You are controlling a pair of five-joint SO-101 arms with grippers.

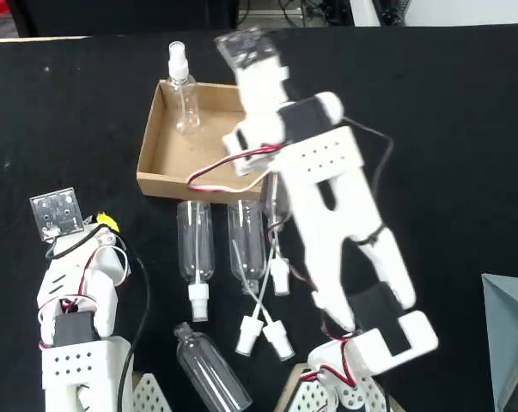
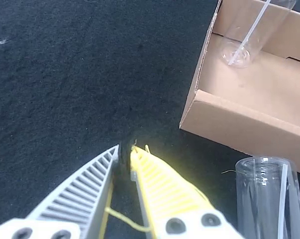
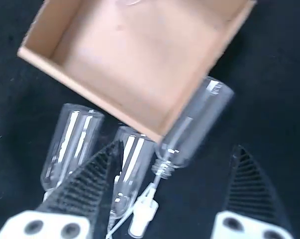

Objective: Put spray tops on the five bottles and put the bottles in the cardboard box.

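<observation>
Outside the cardboard box [image 1: 179, 185], four bottles [image 1: 196, 242], fifth bottle [image 1: 186, 99] inside; left gripper [image 2: 125, 148] together, right gripper [image 3: 175, 147] apart.

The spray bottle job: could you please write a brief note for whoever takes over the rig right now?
Left tool: shut, empty, over the table beside the cardboard box.
Right tool: open, empty, above an uncapped bottle lying by the box's corner.
Done: one capped bottle stands in the box.
Left: the uncapped bottle and three other bottles lie outside the box, with spray tops among them. Fit the tops, then box all four.
</observation>
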